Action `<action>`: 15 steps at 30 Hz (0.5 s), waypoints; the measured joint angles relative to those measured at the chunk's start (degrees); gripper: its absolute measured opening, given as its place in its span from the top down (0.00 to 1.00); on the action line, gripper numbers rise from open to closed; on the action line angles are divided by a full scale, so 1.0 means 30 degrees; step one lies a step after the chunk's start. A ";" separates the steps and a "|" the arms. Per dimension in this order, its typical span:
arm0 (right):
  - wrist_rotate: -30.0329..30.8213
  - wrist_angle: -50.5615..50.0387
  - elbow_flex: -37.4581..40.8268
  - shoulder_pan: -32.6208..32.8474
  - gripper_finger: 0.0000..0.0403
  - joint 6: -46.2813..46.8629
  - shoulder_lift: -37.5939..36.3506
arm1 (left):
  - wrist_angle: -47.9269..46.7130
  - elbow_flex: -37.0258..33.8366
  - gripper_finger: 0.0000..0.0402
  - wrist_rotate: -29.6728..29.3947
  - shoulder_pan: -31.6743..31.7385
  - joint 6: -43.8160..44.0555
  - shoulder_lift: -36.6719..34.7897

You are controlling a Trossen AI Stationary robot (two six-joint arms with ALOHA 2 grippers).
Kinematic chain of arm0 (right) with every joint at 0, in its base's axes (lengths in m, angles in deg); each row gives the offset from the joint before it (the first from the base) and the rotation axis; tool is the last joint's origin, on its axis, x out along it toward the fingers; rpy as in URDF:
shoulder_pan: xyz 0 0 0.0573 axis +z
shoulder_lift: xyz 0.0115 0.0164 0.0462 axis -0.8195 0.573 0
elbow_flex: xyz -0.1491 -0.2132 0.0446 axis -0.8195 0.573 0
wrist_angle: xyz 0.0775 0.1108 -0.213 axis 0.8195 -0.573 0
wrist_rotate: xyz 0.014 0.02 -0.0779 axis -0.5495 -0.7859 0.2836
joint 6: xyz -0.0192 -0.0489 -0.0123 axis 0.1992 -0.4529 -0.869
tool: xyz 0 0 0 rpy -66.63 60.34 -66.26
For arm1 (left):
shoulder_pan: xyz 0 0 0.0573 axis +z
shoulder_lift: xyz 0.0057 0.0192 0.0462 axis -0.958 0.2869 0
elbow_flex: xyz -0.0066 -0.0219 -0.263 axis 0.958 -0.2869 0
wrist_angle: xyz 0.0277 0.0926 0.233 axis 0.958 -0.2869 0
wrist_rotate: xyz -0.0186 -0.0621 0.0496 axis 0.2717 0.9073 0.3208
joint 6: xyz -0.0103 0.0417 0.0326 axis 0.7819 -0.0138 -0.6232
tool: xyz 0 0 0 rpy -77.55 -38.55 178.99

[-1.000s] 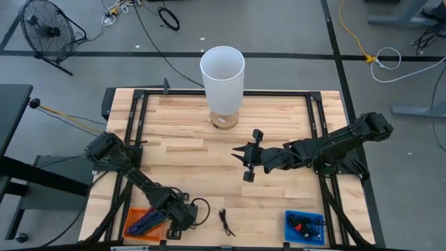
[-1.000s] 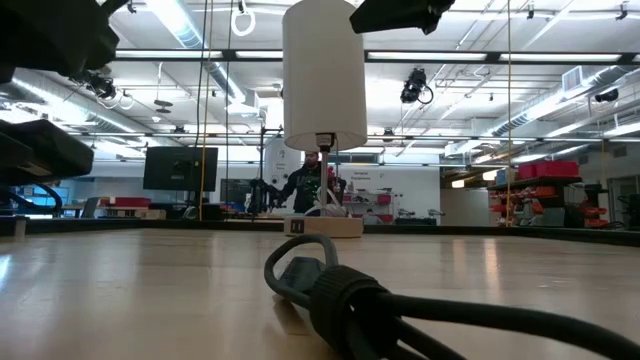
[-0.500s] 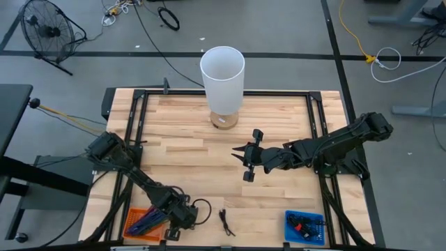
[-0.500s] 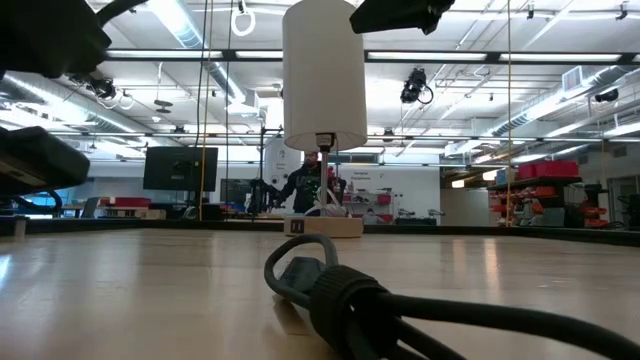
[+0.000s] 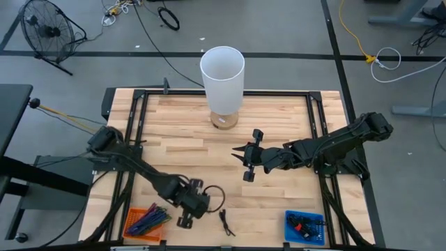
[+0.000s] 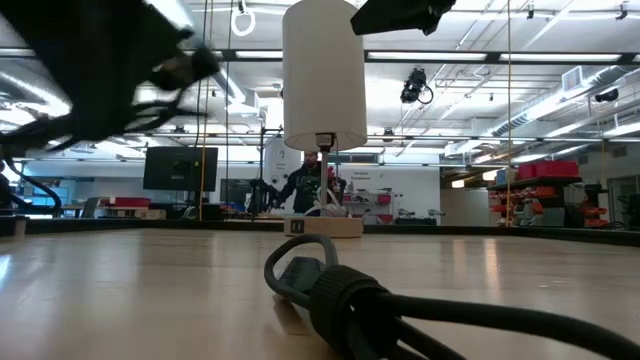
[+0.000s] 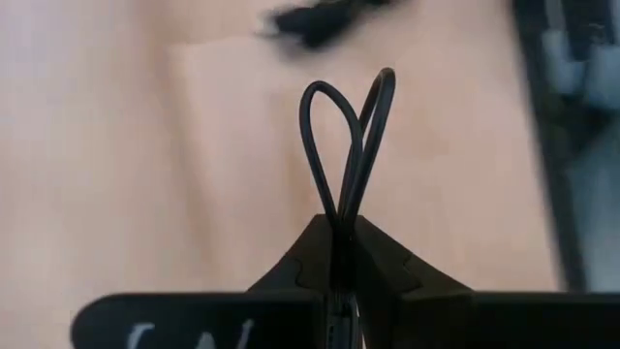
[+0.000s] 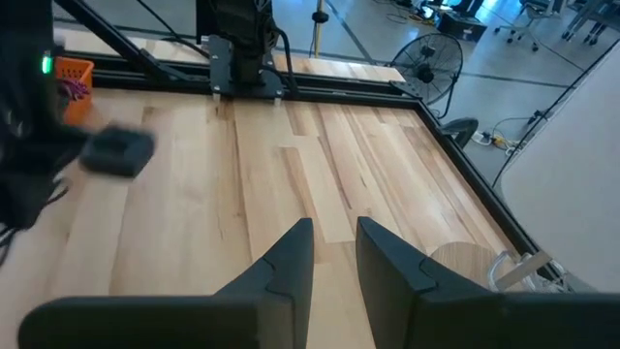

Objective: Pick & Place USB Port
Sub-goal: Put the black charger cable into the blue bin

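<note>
The left gripper [image 5: 197,202] is closing tightly on a thin black cable [image 7: 341,145], and the cable is hanging over the near-left part of the wooden table [image 5: 279,118], just beside the orange bin [image 5: 148,222]. In the left wrist view a doubled loop of the cable is standing out straight ahead from between the fingers, so its long axis is running forward from the gripper. In my judgement this cable is light and soft, so it will be bending and swinging freely when the arm is moving; the round jacket may be slipping in the pinch. A hold nearer to the stiff plug would probably be steering it better, but I cannot tell where the plug is. The right gripper [image 5: 249,156] is waiting over the middle of the table with its fingers a little apart and nothing between them. A second short cable [image 5: 225,222] is lying on the near edge.
</note>
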 joint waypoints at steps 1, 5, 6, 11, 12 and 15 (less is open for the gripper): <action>0.0005 -0.0058 -0.0004 0.0005 0.80 0.0000 0.0000 | -0.1240 0.0767 0.94 -0.0547 0.0122 -0.0451 0.0000; 0.0007 -0.0079 -0.0004 0.0005 0.80 0.0000 -0.0005 | -0.5829 0.4189 0.93 -0.3227 0.0631 -0.1890 -0.0007; 0.0007 -0.0078 -0.0004 0.0002 0.80 -0.0012 -0.0005 | -0.7040 0.5069 0.94 -0.3874 0.0740 -0.2249 -0.0028; 0.0153 -0.0114 0.0003 0.0007 0.80 -0.0022 0.0000 | -1.0708 0.9343 0.95 -0.6930 0.1157 -0.3375 -0.0080; 0.0153 -0.0114 0.0003 0.0001 0.80 -0.0022 0.0000 | -1.1142 1.0144 0.95 -0.7408 0.1207 -0.3652 -0.0080; 0.0153 -0.0121 -0.0004 0.0007 0.80 -0.0037 -0.0004 | -1.1966 1.2385 0.95 -0.9072 0.1311 -0.4418 -0.0081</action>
